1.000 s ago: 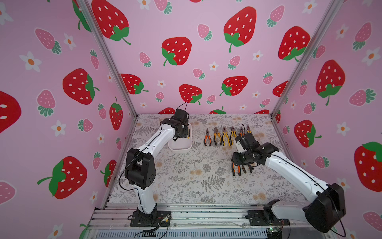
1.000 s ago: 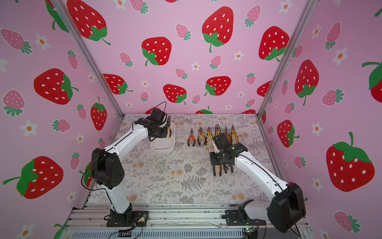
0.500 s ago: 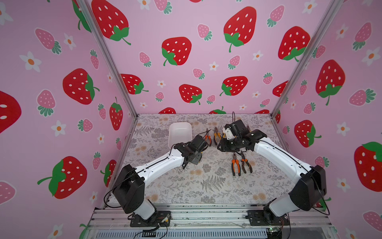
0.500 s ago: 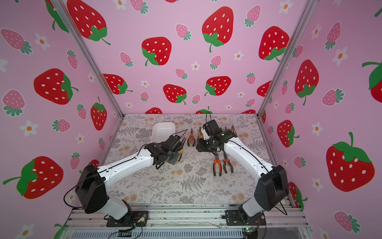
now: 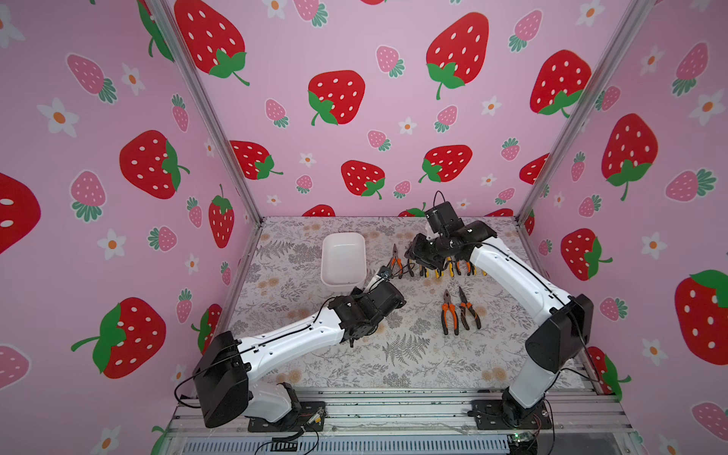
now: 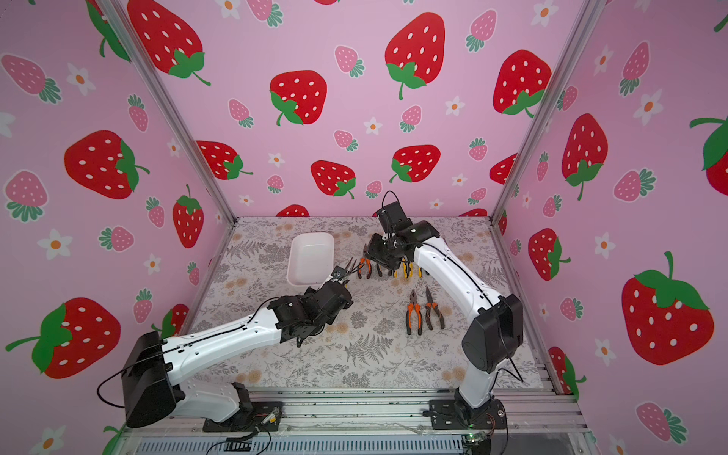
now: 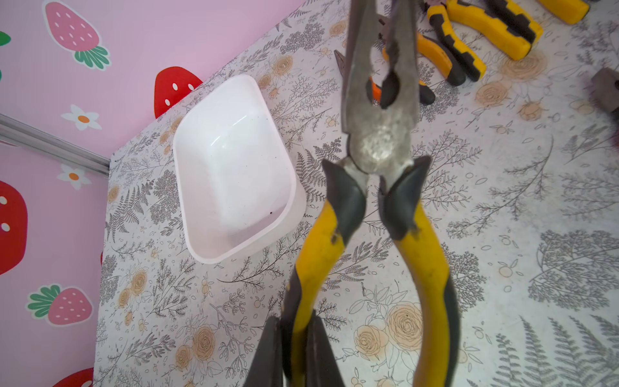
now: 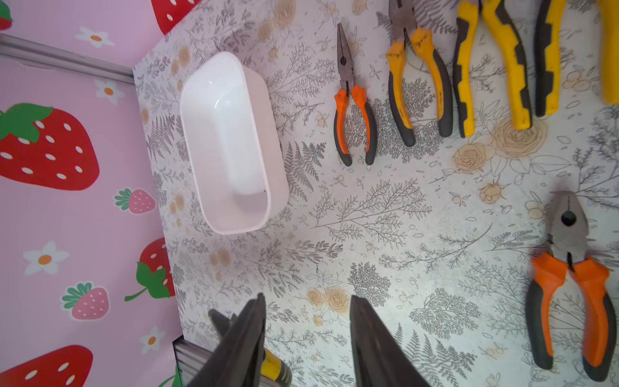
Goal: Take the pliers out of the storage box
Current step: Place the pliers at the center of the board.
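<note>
Pink strawberry walls (image 5: 354, 59) close in a flower-printed tabletop (image 5: 394, 354).

The left tool (image 7: 294, 321) is clamped on one handle of the yellow-and-black pliers (image 7: 378, 147). The other handle hangs free, and the metal nose stands slightly apart, with its tips cut off at the edge of the wrist view. In both top views this pair (image 6: 346, 268) shows only as a small dark fork past the wrist, just right of the near right corner of the storage box (image 5: 342, 258). The left arm (image 5: 295, 338) lies low, stretched from its near-left base toward the far right.

The right tool (image 8: 306, 298) has its fingers (image 8: 248, 335) apart with only tabletop between them. A scrap of yellow and black peeks out behind one finger, and I cannot tell what it is. The right arm (image 5: 512, 275) climbs from the near-right base to a high elbow, then reaches far and left, its wrist bent down over the row of pliers (image 5: 398, 262). That wrist covers most of the row in both top views, so I cannot count it.

The storage box sits far left, white, with nothing in it. To its right runs the row, noses pointing far. Nearer lie a stubby orange-handled pair (image 5: 450, 315) and a long-nosed pair (image 5: 468, 309), just beside each other.
</note>
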